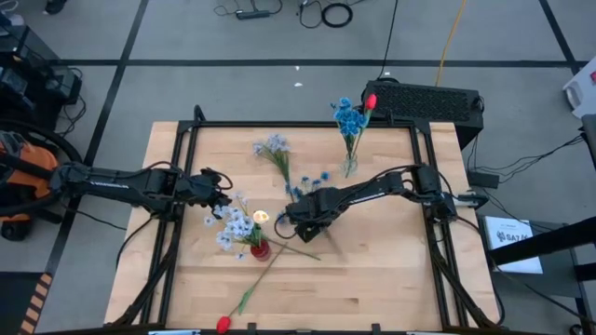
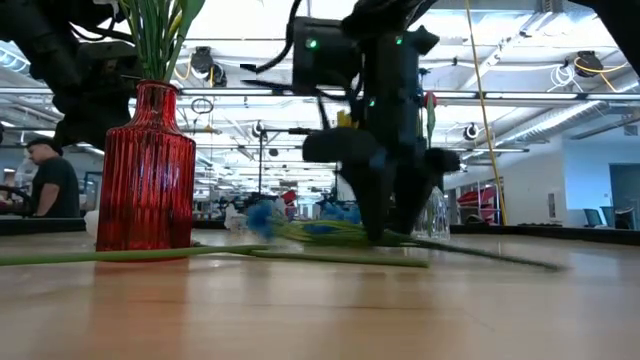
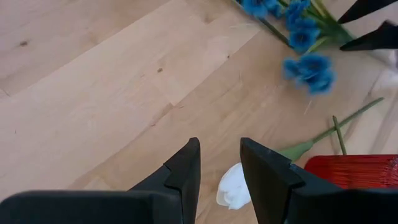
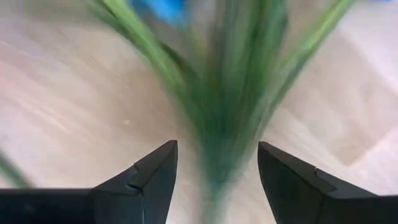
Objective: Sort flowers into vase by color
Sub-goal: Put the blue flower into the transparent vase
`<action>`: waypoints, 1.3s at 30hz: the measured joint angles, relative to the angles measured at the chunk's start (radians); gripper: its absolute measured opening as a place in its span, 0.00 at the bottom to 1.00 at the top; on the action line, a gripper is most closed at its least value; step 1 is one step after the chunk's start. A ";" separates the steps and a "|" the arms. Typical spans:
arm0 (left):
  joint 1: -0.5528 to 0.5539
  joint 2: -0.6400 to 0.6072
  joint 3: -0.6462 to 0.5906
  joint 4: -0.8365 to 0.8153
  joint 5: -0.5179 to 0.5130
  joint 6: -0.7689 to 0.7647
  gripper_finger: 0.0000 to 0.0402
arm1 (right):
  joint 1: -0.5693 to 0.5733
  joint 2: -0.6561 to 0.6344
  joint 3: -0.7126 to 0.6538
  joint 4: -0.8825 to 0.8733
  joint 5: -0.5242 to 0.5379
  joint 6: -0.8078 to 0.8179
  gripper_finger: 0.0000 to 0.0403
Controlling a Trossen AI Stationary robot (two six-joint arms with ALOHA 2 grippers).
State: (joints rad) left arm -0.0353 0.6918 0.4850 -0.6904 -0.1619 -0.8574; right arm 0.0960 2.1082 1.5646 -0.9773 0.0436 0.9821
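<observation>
Right gripper (image 1: 300, 216) part open over bright blue flowers (image 1: 303, 186) lying mid-surface (image 1: 391, 270), stem bunch between fingers. Best closed low on gathered stems, clear of loose blooms. Left gripper (image 1: 222, 197) part open, empty, beside red vase (image 1: 260, 248).

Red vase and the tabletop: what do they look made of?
Red vase: likely glass or clear plastic, glossy and ribbed, with light glowing through its vertical ridges. Tabletop: light wood planks with a matte finish, showing grain lines and small knots.
</observation>
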 joint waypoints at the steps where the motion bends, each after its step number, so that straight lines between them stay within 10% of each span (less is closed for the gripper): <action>1: 0.000 0.000 0.000 0.000 0.000 0.000 0.30 | 0.002 -0.014 0.002 -0.015 0.016 0.000 0.53; 32: 0.000 0.000 0.000 0.001 0.000 0.034 0.30 | 0.014 -0.058 -0.172 0.154 -0.035 -0.201 0.52; 39: 0.000 0.000 0.000 0.002 -0.008 0.035 0.30 | 0.015 -0.061 -0.232 0.238 -0.043 -0.189 0.22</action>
State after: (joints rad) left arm -0.0353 0.6918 0.4850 -0.6884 -0.1696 -0.8223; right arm 0.1108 2.0476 1.3323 -0.7389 0.0011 0.7928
